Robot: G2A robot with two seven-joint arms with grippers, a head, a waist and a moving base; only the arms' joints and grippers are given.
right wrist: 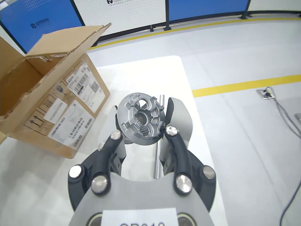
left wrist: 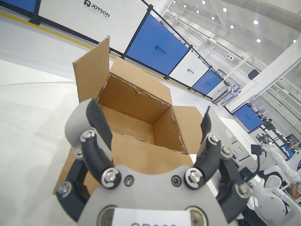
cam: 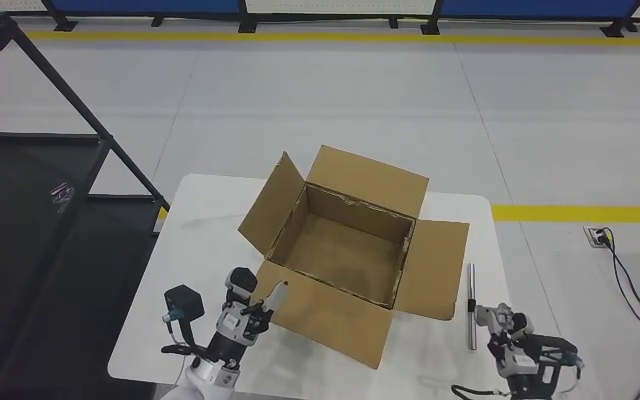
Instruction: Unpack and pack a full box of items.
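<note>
Tabletop (cam: pixel 200 240), metal disc (right wrist: pixel 140 121) in right gripper (right wrist: pixel 144 113)

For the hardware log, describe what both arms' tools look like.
The left tool and right tool share one build: a light grey base plate, black curved links fastened with silver screws, pale grey finger shells lined with black pads, and a white printed label at the base. A black box-shaped module sits at the left wrist.

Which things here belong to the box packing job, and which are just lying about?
Job: cardboard box, open; metal hub, held in right gripper; metal rod on table beside box.
Lying about: black rack; floor socket; partition panels.
</note>
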